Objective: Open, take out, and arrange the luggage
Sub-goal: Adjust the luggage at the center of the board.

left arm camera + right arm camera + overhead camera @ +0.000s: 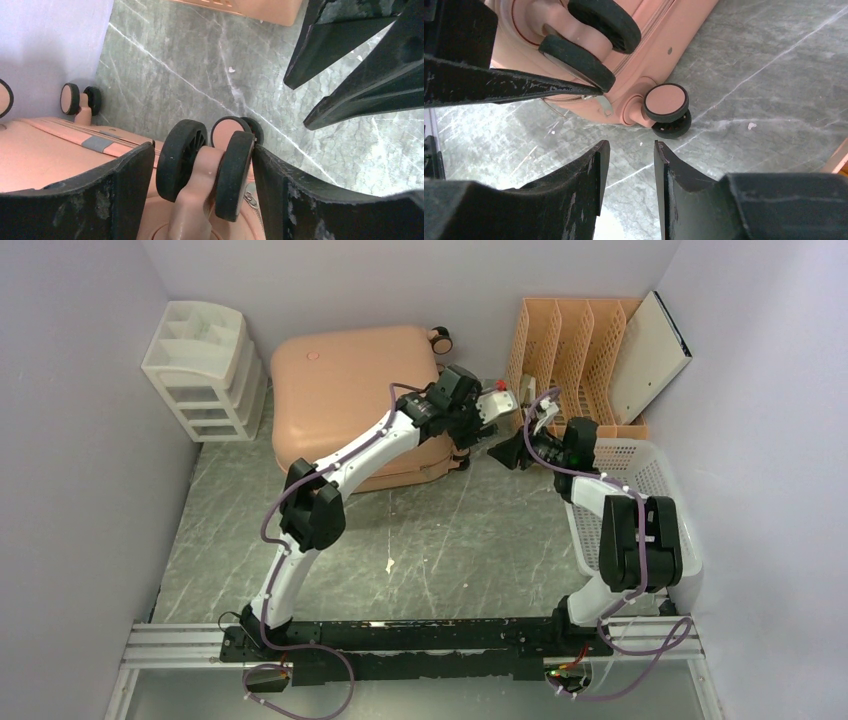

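Luggage (340,390) lies shut; left jaws open astride its corner wheel (182,160), right jaws open over floor (749,75) beside.

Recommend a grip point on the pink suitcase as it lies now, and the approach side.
Probably the twin spinner wheel at the near right corner of the luggage, approached from the wheel end. The shell lies flat, broad and rounded, likely too wide for the jaws, while this wheel sticks out on a narrow stem. The left gripper straddles it, jaws open.

No legible text or labels
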You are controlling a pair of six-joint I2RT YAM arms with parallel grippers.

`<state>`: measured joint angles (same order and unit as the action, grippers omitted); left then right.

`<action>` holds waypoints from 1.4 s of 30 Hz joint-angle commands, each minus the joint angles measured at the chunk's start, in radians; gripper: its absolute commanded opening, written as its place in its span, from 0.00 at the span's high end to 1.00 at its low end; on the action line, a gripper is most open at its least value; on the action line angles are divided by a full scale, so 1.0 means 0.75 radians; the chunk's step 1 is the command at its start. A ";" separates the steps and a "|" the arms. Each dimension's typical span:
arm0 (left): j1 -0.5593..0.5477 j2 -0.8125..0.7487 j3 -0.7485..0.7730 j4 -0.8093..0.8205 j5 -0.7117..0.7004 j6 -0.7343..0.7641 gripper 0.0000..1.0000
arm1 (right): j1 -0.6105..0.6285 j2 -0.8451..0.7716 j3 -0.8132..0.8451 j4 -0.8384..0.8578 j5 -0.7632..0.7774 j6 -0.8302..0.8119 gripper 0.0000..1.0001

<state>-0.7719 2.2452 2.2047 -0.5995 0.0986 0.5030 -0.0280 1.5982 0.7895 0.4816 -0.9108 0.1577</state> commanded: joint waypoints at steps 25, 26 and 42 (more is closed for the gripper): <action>0.025 -0.432 -0.370 -0.316 0.439 0.070 0.95 | 0.240 0.234 -0.237 0.967 -0.238 0.319 0.52; 0.025 -0.440 -0.374 -0.317 0.453 0.069 0.95 | 0.246 0.272 -0.269 1.132 -0.251 0.395 0.52; 0.026 -0.456 -0.293 -0.331 0.513 0.036 0.95 | 0.397 0.433 -0.281 1.513 -0.186 0.613 0.52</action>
<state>-0.7456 1.9923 1.9305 -0.7757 0.4084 0.6140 0.2359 1.9671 0.5484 1.4761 -1.0794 0.6785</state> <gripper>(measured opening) 0.544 0.484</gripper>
